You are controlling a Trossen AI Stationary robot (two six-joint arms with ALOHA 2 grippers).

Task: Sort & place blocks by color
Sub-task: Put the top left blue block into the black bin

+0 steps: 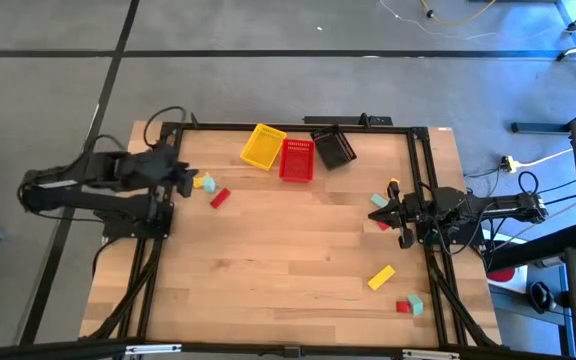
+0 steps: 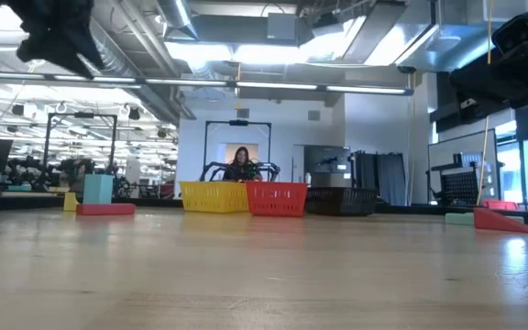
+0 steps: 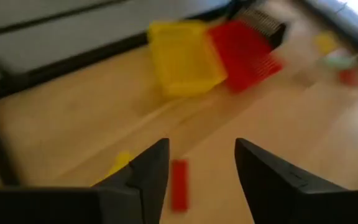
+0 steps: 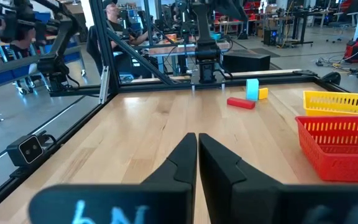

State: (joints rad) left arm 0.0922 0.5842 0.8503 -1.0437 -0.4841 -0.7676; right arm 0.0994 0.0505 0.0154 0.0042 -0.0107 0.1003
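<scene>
red bar block (image 3: 179,184) lies just ahead of open left hand (image 3: 196,177); right hand (image 4: 197,149) closed.

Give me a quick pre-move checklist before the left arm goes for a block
1. Left gripper open: ok, fingers spread apart with nothing between them.
2. Target in sight: ok, the red bar lies on the table just ahead of the left gripper, next to a yellow block and a teal block.
3. Red basket ready: ok, at the table's far edge between the yellow basket and black basket.
4. Right gripper out of the way: ok, shut, empty, at the table's right side.
5. Baskets empty: cannot tell.
</scene>
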